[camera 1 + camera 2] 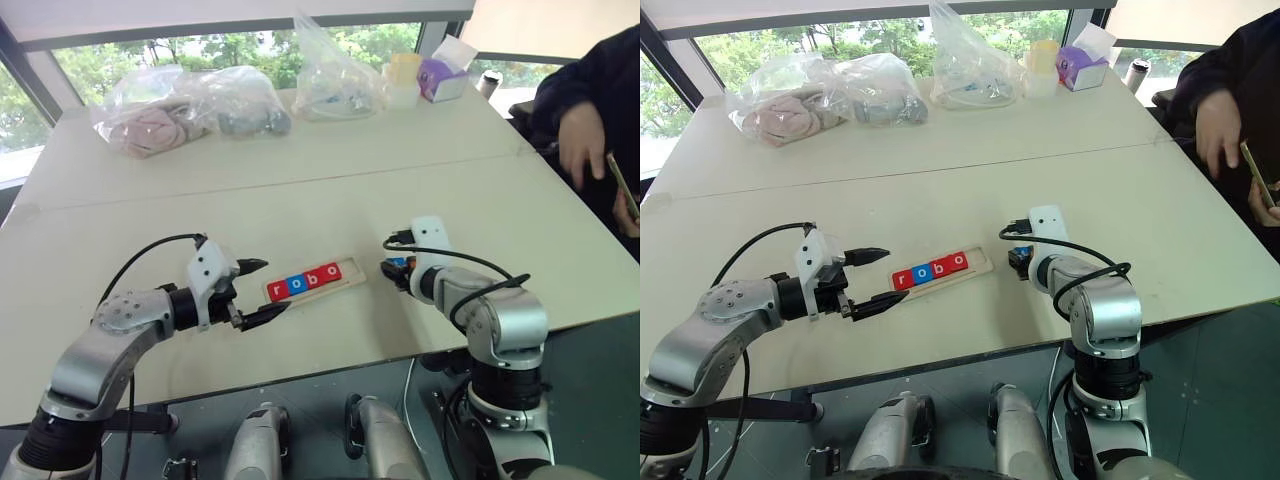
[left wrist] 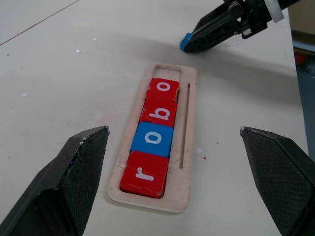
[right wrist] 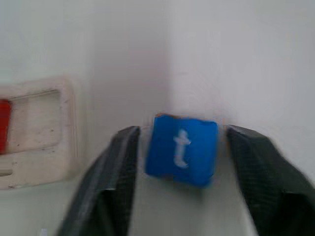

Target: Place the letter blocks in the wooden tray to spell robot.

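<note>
Light wood forms the wooden tray [image 2: 186,162], which lies on the pale bench [image 1: 300,190] between the two arms; four letter blocks sit in it in a row, a red r block [image 2: 143,173], a blue o block [image 2: 152,139], a red b block [image 2: 161,111] and a red o block [image 2: 165,88]; the slot at the tray's right end holds no block; the blue t block [image 3: 182,149] sits just beyond that open end, between the two black fingers of the right end effector [image 3: 181,162], whose jaws stand slightly apart from the block's sides, a narrow gap showing at each side, so it is open around the block rather than clamped on it; whether the block rests on the bench I cannot tell; the left end effector [image 1: 262,288] hovers just beside the tray's left end, its fingers spread wide and holding nothing; clear plastic bags [image 1: 190,108] lie at the far side of the bench; a person's hand [image 1: 582,140] shows at the right edge.
</note>
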### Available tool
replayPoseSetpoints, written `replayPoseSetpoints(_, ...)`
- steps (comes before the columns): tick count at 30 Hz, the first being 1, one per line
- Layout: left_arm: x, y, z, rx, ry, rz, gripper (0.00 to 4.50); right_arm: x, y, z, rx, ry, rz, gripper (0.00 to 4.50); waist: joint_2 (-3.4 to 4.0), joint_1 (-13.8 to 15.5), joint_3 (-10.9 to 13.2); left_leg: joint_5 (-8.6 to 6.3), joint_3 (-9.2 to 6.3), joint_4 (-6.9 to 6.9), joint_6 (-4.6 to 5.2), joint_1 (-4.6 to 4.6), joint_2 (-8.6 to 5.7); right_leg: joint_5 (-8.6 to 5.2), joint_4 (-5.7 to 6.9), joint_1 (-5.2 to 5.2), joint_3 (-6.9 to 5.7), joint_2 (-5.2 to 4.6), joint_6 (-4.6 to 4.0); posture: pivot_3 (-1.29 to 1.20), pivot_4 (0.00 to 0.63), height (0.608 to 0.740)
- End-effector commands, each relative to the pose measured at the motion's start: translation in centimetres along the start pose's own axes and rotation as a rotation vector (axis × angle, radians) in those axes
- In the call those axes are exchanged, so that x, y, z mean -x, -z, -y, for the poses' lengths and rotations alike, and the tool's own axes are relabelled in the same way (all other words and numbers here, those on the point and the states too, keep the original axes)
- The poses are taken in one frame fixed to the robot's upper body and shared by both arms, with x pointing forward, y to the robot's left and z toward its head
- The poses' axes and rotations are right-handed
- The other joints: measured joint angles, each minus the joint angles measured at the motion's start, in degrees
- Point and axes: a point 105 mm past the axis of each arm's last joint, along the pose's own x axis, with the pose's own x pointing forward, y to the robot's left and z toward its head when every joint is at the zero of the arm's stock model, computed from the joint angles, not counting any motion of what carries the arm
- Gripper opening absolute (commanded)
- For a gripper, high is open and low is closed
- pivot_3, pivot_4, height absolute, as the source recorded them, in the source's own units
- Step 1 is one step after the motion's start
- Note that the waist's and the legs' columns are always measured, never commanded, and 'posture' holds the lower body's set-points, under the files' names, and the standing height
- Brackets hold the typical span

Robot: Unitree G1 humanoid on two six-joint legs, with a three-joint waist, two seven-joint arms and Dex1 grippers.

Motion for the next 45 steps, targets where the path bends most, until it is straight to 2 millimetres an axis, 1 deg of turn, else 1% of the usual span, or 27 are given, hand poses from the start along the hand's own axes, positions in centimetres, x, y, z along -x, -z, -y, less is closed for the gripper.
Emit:
replayPoseSetpoints(1,0.0,-0.9,0.0,-0.039,0.006,0.020,4.50,0.5,-1.7,-0.6,0.142,-0.099,0.063,4.46,0.00,0.0,0.0,0.01,-0.01,0.00,0.01,-0.02,0.00,0.00,-0.01,0.00,0.00,0.00,0.00,0.00,0.150,0.725)
replayPoseSetpoints(6,-0.1,-1.0,-0.1,-0.041,0.006,0.025,4.50,1.3,-2.3,-0.3,0.388,-0.302,0.101,4.46,-0.02,0.2,0.0,0.01,-0.04,0.06,0.02,-0.12,-0.08,-0.01,-0.06,-0.04,0.00,-0.02,0.01,0.00,0.150,0.725)
replayPoseSetpoints(9,-0.2,-1.1,-0.1,-0.042,0.005,0.029,4.50,1.9,-2.7,1.5,0.598,-0.442,0.160,4.46,-0.03,0.2,0.0,0.01,-0.05,0.06,0.03,-0.12,-0.12,-0.02,-0.08,-0.03,-0.01,0.01,0.03,0.00,0.150,0.725)
replayPoseSetpoints(10,-0.2,-1.1,-0.1,-0.042,0.005,0.029,4.50,2.0,-2.6,1.8,0.638,-0.466,0.168,4.46,-0.04,0.3,0.0,0.01,-0.05,0.07,0.03,-0.11,-0.13,-0.02,-0.08,-0.02,-0.01,0.02,0.03,0.00,0.150,0.725)
replayPoseSetpoints(11,-0.2,-1.1,-0.1,-0.043,0.004,0.030,4.50,2.1,-2.1,2.1,0.710,-0.519,0.167,4.46,-0.05,0.3,0.0,0.01,-0.04,0.07,0.03,-0.11,-0.14,-0.02,-0.08,-0.02,-0.01,0.03,0.03,0.00,0.150,0.725)
replayPoseSetpoints(13,-0.2,-1.1,-0.1,-0.047,0.002,0.029,4.50,1.7,-1.2,3.0,0.764,-0.575,0.147,4.46,-0.08,0.3,0.0,0.01,-0.03,0.08,0.03,-0.11,-0.15,-0.02,-0.08,-0.01,-0.02,0.06,0.04,0.00,0.150,0.725)
replayPoseSetpoints(18,-0.2,-1.1,-0.2,-0.053,-0.003,0.029,4.50,0.4,-0.3,4.6,0.771,-0.631,0.125,4.46,-0.08,0.2,0.0,0.03,0.04,0.12,0.05,-0.10,-0.14,-0.01,-0.02,0.01,-0.02,0.10,0.03,0.00,0.150,0.725)
replayPoseSetpoints(21,-0.1,-1.1,-0.1,-0.056,-0.007,0.027,4.50,-0.5,-0.4,5.2,0.749,-0.643,0.126,4.46,-0.09,0.2,0.0,0.03,0.04,0.20,0.05,-0.07,-0.13,0.00,0.04,0.04,-0.02,0.10,0.03,0.00,0.150,0.725)
replayPoseSetpoints(26,0.0,-1.1,-0.1,-0.059,-0.013,0.024,4.50,-1.3,-0.9,5.6,0.746,-0.656,0.133,4.46,-0.09,0.3,0.0,0.04,0.04,0.30,0.05,-0.06,-0.13,0.00,0.07,0.10,-0.02,0.10,0.03,0.00,0.150,0.725)
replayPoseSetpoints(32,0.2,-1.1,-0.1,-0.060,-0.020,0.020,4.50,-1.8,-0.7,6.1,0.756,-0.673,0.104,4.46,-0.08,0.4,0.0,0.04,0.05,0.33,0.05,-0.03,-0.13,0.02,0.13,0.14,-0.02,0.09,0.03,0.00,0.150,0.725)
replayPoseSetpoints(33,0.3,-1.1,-0.1,-0.060,-0.020,0.019,4.50,-1.8,-0.7,6.1,0.759,-0.672,0.104,3.95,-0.08,0.4,0.0,0.04,0.04,0.33,0.05,-0.02,-0.14,0.02,0.14,0.16,-0.02,0.09,0.03,0.00,0.150,0.725)
replayPoseSetpoints(34,0.3,-1.1,-0.1,-0.060,-0.021,0.018,4.50,-1.8,-0.8,6.2,0.762,-0.672,0.106,3.66,-0.08,0.4,0.0,0.04,0.04,0.33,0.05,0.00,-0.14,0.02,0.15,0.17,-0.02,0.09,0.03,0.00,0.150,0.725)
replayPoseSetpoints(36,0.3,-1.0,-0.1,-0.060,-0.022,0.017,4.50,-1.8,-1.1,6.1,0.765,-0.675,0.112,2.67,-0.08,0.4,0.0,0.04,0.04,0.33,0.05,0.04,-0.14,0.02,0.15,0.21,-0.02,0.09,0.03,0.00,0.150,0.725)
replayPoseSetpoints(38,0.3,-1.0,-0.1,-0.059,-0.023,0.017,4.50,-1.5,-2.1,5.5,0.774,-0.690,0.145,1.67,-0.08,0.3,0.0,0.04,0.04,0.33,0.05,0.14,-0.14,0.02,0.15,0.31,-0.02,0.09,0.02,0.00,0.150,0.725)
replayPoseSetpoints(41,0.4,-1.1,-0.1,-0.058,-0.025,0.017,4.50,-1.1,-3.3,4.5,0.817,-0.709,0.179,1.67,-0.07,0.3,0.0,0.04,0.04,0.33,0.05,0.21,-0.12,0.01,0.15,0.37,-0.01,0.08,0.02,0.00,0.150,0.725)
replayPoseSetpoints(44,0.3,-1.1,-0.3,-0.058,-0.025,0.017,4.50,-0.5,-4.7,2.7,0.870,-0.765,0.219,1.67,-0.06,0.2,0.0,0.04,0.04,0.32,0.05,0.22,-0.12,0.01,0.18,0.36,-0.01,0.08,0.02,0.00,0.150,0.725)
replayPoseSetpoints(45,0.3,-1.1,-0.3,-0.058,-0.025,0.017,4.50,-0.3,-5.2,1.8,0.896,-0.795,0.233,1.67,-0.06,0.1,0.0,0.04,0.04,0.32,0.04,0.23,-0.11,0.01,0.18,0.36,-0.01,0.09,0.02,0.00,0.150,0.725)
